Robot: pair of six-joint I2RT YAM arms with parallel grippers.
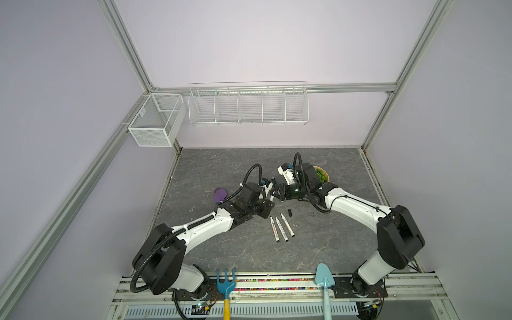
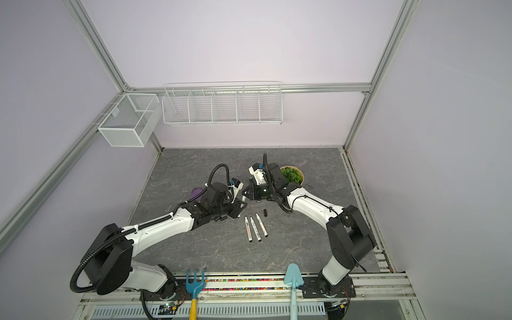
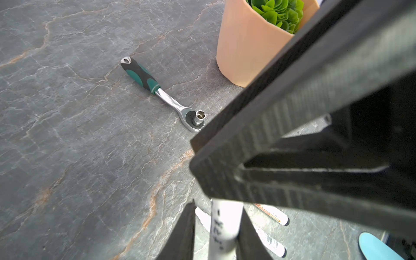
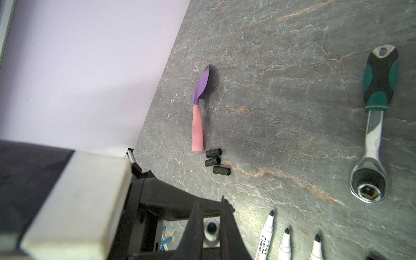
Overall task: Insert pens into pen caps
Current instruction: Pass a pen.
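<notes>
Grippers meet tip to tip above the middle of the grey stone-pattern table (image 1: pixel 221 171), both clear of its surface. Left gripper (image 3: pixel 218 209): jaws stand slightly apart around the white barrel of the raised pen (image 3: pixel 225 227). One finger (image 3: pixel 249 238) lies against the barrel, while the other finger (image 3: pixel 182 236) shows a strip of table between itself and the barrel, so the hold is loose, not clamped. Right gripper (image 4: pixel 210 200): closed on the far end of the same pen. In the right wrist view that end shows head-on between the two fingers as a white ring with a dark centre; tip or tail cannot be told. The raised pen thus spans the two tools, off the table. Three loose pens (image 1: pixel 281 228) lie side by side, nearly parallel, on the table just on the robot's side of the grippers, with bare black tips pointing toward the grippers. Single pen cap (image 1: pixel 290 212) lies on the table near the tip of the loose pen closest to the right arm, not touching it, below the right gripper. Three pen caps (image 4: pixel 213 162) lie in a tight cluster at the handle end of the purple-bladed, pink-handled trowel (image 4: pixel 198 126), on the left arm's side, away from both sets of jaws. Green-and-black-handled ratchet wrench (image 3: pixel 162 92) lies flat beyond the grippers, near the upright peach pot of succulent (image 3: pixel 243 49).
</notes>
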